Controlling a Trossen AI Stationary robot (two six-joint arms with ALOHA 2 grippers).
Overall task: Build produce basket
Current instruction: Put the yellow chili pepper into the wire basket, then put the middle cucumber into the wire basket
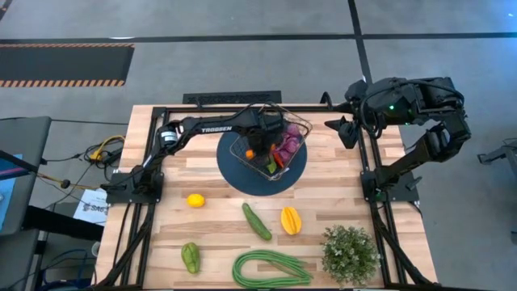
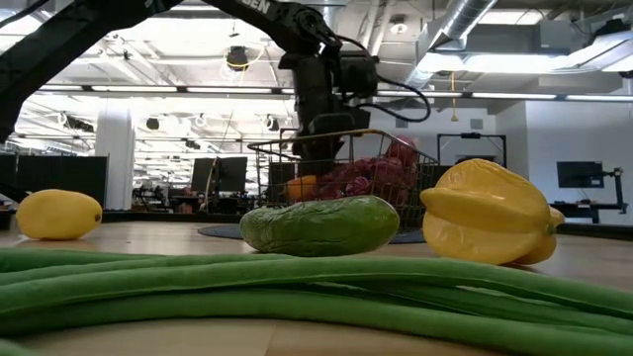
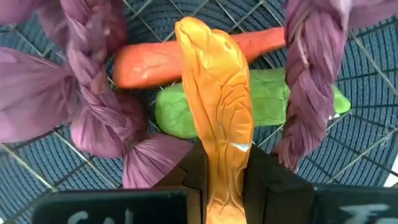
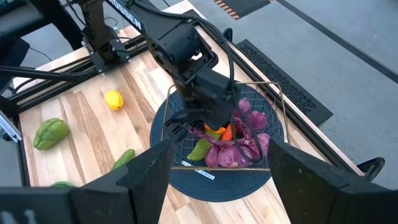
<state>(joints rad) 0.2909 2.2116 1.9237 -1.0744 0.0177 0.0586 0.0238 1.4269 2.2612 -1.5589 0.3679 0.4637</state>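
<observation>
We see the wire basket [image 1: 275, 139] on the blue plate [image 1: 234, 171] near the table's [image 1: 339, 202] far edge. Inside it, our left gripper [image 3: 225, 186] pinches an orange carrot [image 3: 217, 112] above a red carrot [image 3: 155, 62], a green piece [image 3: 267, 106] and purple produce [image 3: 93, 112]. Our right gripper [image 4: 217, 168] hangs spread wide, off the far right corner.

A round dark blue plate [image 1: 234, 174] lies mid-table; a bushy potted plant [image 1: 350, 254] stands at one corner.
</observation>
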